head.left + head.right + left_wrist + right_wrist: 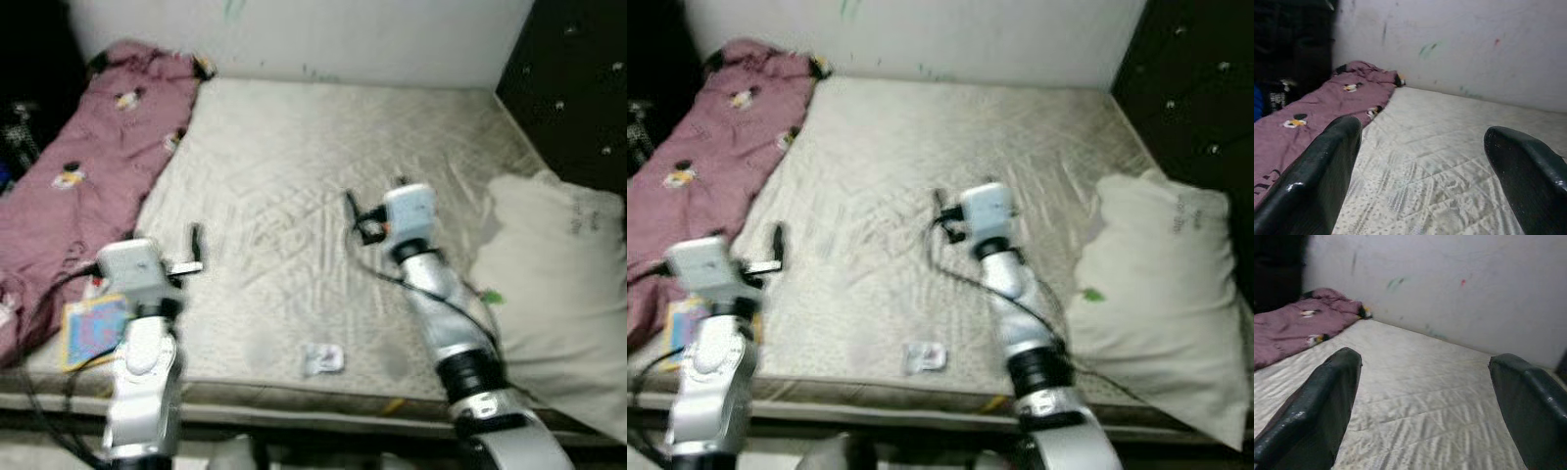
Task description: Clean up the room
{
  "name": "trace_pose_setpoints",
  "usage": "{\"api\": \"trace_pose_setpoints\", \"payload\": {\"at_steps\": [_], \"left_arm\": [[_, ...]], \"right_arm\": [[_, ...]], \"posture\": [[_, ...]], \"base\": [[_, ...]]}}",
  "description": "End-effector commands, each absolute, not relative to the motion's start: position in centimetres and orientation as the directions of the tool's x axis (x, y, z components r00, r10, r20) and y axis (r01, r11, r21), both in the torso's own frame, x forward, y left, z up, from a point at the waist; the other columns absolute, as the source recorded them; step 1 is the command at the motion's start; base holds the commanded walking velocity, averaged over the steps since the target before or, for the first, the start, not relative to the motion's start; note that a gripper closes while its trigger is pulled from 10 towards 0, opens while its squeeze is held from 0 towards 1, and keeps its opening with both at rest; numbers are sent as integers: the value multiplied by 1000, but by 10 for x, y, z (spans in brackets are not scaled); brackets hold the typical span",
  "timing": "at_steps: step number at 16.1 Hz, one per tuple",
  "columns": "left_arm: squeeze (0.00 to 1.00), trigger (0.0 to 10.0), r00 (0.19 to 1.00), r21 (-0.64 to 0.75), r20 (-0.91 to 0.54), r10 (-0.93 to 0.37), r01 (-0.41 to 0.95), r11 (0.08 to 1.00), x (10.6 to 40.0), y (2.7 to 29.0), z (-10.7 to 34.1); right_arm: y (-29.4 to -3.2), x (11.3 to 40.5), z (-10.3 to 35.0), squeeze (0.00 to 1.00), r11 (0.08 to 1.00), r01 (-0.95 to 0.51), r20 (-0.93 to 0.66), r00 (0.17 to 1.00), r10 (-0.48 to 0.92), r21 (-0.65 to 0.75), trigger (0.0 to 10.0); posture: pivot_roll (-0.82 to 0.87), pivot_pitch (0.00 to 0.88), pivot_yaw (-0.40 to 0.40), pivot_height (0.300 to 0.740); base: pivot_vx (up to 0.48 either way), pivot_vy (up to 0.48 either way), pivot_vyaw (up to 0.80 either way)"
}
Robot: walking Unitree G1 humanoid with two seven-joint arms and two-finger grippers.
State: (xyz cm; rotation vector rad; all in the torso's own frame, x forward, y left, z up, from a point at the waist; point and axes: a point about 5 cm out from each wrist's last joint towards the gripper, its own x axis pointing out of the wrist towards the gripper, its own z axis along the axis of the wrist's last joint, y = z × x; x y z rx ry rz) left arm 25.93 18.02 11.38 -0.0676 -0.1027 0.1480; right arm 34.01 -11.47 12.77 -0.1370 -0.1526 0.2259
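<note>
A bare cream mattress lies before me. A mauve blanket with small cartoon prints is bunched along its left side. A white pillow rests at the right edge. Near the front edge lies a small white wrapper. A colourful book sits at the front left corner, partly under my left arm. My left gripper hovers over the mattress beside the blanket, open and holding nothing. My right gripper is held over the middle of the mattress, also open with nothing in it.
A white wall with faint marks runs behind the bed. A dark padded panel stands at the right. Dark clutter sits left of the blanket. The mattress's front edge is just below my arms.
</note>
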Motion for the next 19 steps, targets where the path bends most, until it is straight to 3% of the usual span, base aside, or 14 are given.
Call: {"api": "trace_pose_setpoints", "payload": {"at_steps": [1,12,17,19], "left_arm": [[0,10000,982,-44,105,159,-155,987,260,186,116],[0,10000,965,-21,78,249,-248,969,251,200,112],[0,10000,955,53,94,281,-286,957,238,205,115],[0,10000,962,-23,72,265,-264,964,235,206,111]], "right_arm": [[-106,341,131,0,964,-226,153,957,247,-142,10000],[-113,335,130,0,971,-206,156,962,224,-125,10000],[-120,326,121,0,978,-185,117,974,196,-96,10000],[-121,323,121,0,978,-183,119,974,194,-98,10000]], "posture": [[78,37,-18,740],[78,56,-23,740],[82,101,-20,740],[77,121,-16,740]], "base": [[0,0,0],[0,0,0],[0,0,-539],[0,0,0]]}}
